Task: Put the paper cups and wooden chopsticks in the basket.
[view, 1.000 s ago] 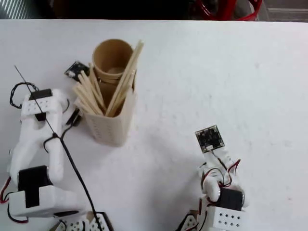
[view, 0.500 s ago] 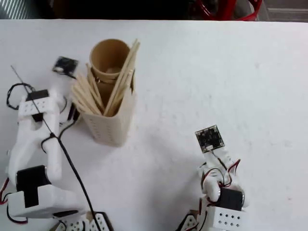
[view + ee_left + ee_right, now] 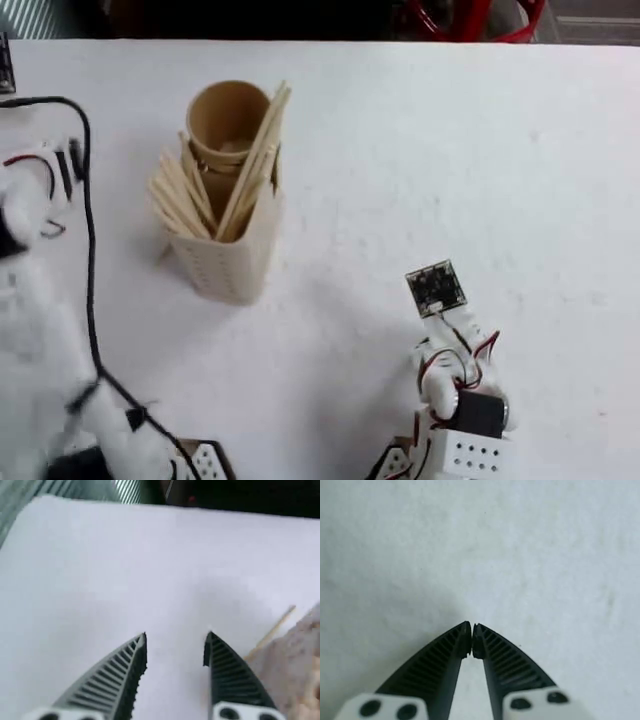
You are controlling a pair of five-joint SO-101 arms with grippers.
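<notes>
A cream perforated basket [image 3: 232, 262] stands left of the table's middle. Tan paper cups [image 3: 229, 122] sit stacked in its far end, and several wooden chopsticks [image 3: 250, 170] lean in it, fanning out over the rim. The left arm [image 3: 35, 260] is blurred at the picture's left edge, well apart from the basket. My left gripper [image 3: 175, 647] is open over bare table with nothing between its fingers; a chopstick tip [image 3: 272, 632] and the basket's edge [image 3: 300, 665] show beside it. My right gripper [image 3: 471, 640] is shut and empty over bare table, its arm [image 3: 455, 390] folded near the front edge.
A black cable [image 3: 90, 250] trails along the left arm. The white table [image 3: 450, 150] spreads wide to the right of the basket. Dark room and a red frame [image 3: 460, 18] lie beyond the far edge.
The left arm has pulled back from the basket toward the left edge and risen, now blurred by motion. The basket, cups and chopsticks stay put. The right arm has not moved.
</notes>
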